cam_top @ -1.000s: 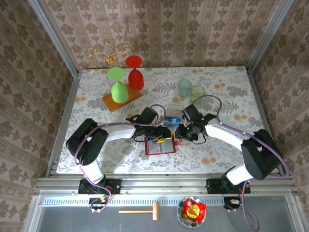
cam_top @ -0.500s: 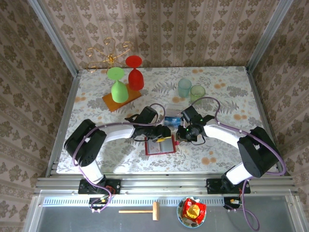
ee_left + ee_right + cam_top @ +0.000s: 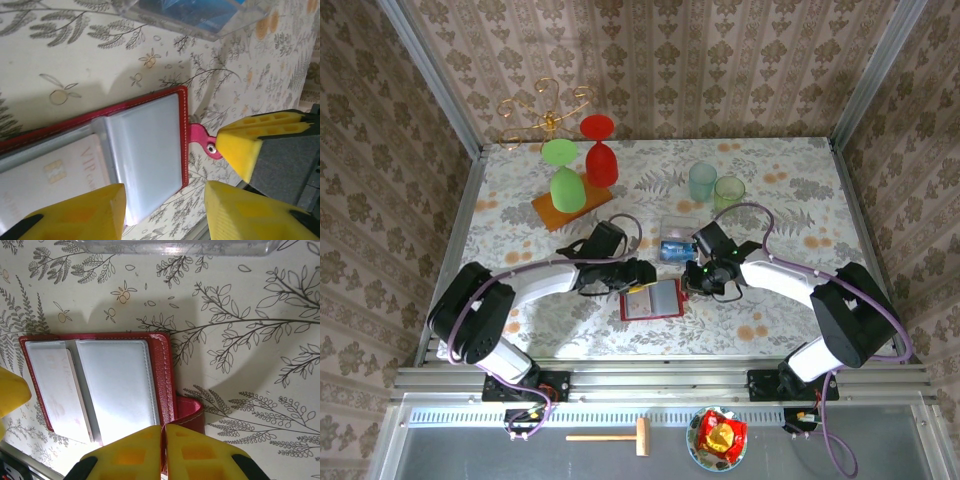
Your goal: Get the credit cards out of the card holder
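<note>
The red card holder [image 3: 656,300] lies open on the table between both arms, greyish pockets up. A pale pinkish credit card [image 3: 65,170] marked VIP sits in its left pocket [image 3: 57,387]; the right pocket [image 3: 145,145] looks empty. My right gripper [image 3: 164,450] is shut on the small red tab at the holder's right edge [image 3: 167,375]. My left gripper [image 3: 165,212] hovers open over the holder's left pocket with nothing between its fingers. A blue card [image 3: 672,248] lies in a clear tray [image 3: 150,12] just behind the holder.
An orange board [image 3: 570,210] at the back left carries an upturned green glass [image 3: 565,180] and a red one [image 3: 600,150], with a gold wire rack [image 3: 545,105] behind. Two pale cups [image 3: 715,185] stand at the back centre. The table's front edge runs just below the holder.
My right gripper has closed onto the holder's red tab. The left arm has drawn back a little to the left, its gripper staying open over the holder.
</note>
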You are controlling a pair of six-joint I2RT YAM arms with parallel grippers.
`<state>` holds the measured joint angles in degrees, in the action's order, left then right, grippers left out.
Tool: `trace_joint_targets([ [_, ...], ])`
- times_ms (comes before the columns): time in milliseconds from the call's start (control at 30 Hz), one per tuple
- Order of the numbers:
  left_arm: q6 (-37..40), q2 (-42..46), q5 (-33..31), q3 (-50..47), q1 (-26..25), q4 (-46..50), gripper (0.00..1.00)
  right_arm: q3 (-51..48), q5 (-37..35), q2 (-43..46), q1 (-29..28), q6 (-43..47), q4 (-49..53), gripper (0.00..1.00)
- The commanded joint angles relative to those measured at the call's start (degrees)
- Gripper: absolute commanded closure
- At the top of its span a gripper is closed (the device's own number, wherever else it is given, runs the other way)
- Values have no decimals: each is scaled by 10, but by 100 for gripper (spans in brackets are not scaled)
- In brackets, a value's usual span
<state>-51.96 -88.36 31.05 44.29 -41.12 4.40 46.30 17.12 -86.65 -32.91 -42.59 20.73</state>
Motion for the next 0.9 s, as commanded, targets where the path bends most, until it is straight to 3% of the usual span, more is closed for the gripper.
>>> trace_joint_targets([
  [0, 28, 15, -7, -14, 9, 27, 54, -9, -1, -2, -6, -16, -6, 90],
  [400, 50, 20, -7, -30, 24, 35, 56, 29, -104, 56, -8, 1, 115, 74],
  [633, 52, 26, -4, -46, 32, 25, 58, 35, -66, 82, -19, -36, 61, 73],
  [867, 44, 53, -9, -76, 39, 15, 58, 41, 21, 16, -52, -82, -30, 73],
])
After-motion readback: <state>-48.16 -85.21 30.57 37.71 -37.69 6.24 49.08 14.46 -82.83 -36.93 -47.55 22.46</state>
